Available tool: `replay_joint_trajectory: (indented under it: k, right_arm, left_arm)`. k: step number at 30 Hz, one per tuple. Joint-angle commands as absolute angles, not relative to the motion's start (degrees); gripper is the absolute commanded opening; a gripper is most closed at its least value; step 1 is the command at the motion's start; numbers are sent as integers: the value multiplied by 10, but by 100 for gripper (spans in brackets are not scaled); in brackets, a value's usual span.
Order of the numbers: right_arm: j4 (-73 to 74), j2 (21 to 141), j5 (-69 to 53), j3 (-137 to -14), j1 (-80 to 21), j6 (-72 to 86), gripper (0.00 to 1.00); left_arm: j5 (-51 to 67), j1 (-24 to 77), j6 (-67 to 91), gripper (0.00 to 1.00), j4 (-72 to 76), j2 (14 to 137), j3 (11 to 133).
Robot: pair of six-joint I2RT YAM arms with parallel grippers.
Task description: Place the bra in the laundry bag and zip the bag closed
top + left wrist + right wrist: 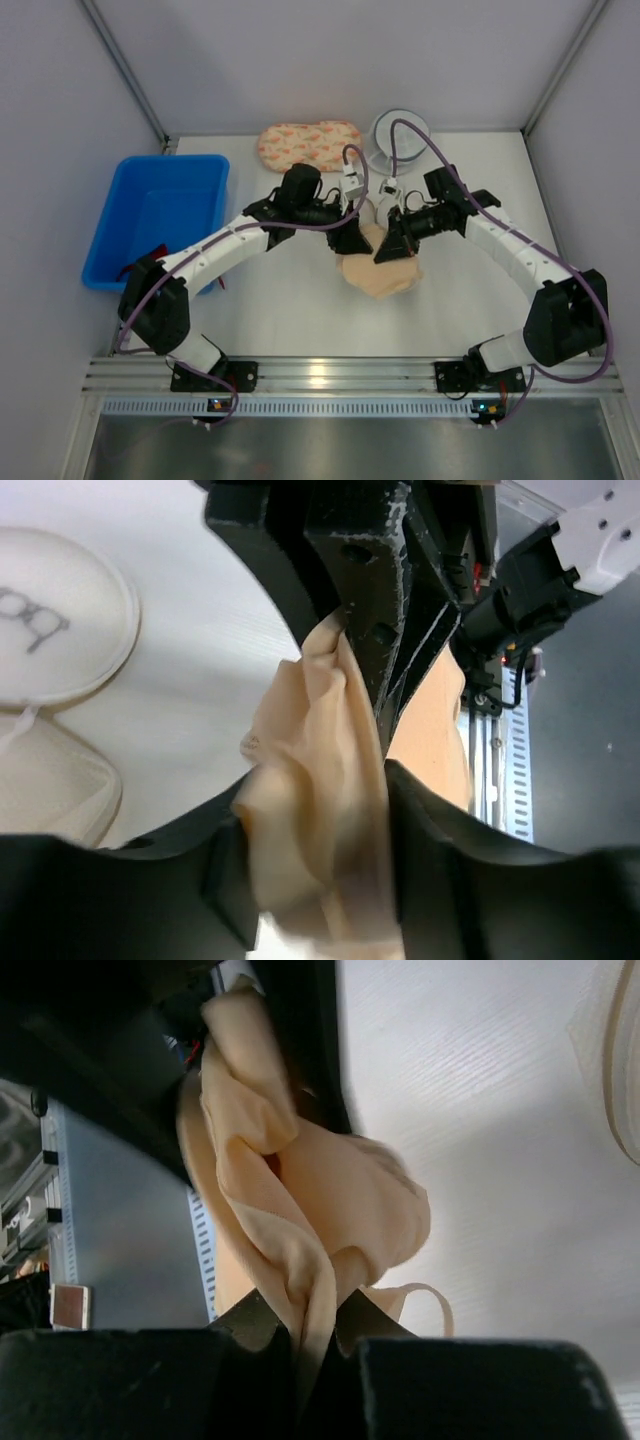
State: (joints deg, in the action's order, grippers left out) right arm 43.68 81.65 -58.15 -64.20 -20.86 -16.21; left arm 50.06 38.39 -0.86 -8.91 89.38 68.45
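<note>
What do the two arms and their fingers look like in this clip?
Both the left arm and right arm have white tubular links, bulky black joint housings and black bases. A purple cable loops along each. The fingers are matte black and angular, with screw holes.

To my left, a blue bin (175,162) sits on the white counter (300,315) — red cloth (153,251) inside. At the far edge lies a peach floral pouch (308,145) — a white round container (398,138) just beside it.

The laundry bag (95,575) bears one dark printed mark (38,622) (too blurred to read).
</note>
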Motion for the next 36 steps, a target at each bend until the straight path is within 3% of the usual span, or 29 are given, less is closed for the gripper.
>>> replay_joint_trajectory:
  k: [1,2,3,4,8,12,19,25,33,36]
  right_arm:
    - [397,797,-571,-660,-194,-120,0]
    - [376,794,-562,-661,-191,-110,0]
    - [363,789,-552,-662,-186,-100,0]
    - [355,787,-539,-664,-183,-94,0]
    - [289,771,-526,-670,-155,-24,0]
    - [230,778,-509,-701,-114,52,0]
    - [96,809,-431,-744,-93,178,0]
    - [-33,824,-386,-735,-92,273,0]
    - [-273,881,-403,-697,-98,408,0]
    - [-291,909,-406,-700,-107,406,0]
  left_arm:
    - [415,375,-2,57,-92,839,689]
    - [361,374,16,86,-95,832,690]
    - [341,371,16,96,-98,826,697]
    - [318,367,20,98,-98,820,700]
    - [206,327,68,98,-98,794,715]
    - [171,288,82,98,-156,819,770]
    - [208,227,119,82,-215,916,826]
    - [229,210,148,76,-225,975,824]
    - [275,209,177,63,-226,1035,794]
    - [287,210,171,61,-225,1058,795]
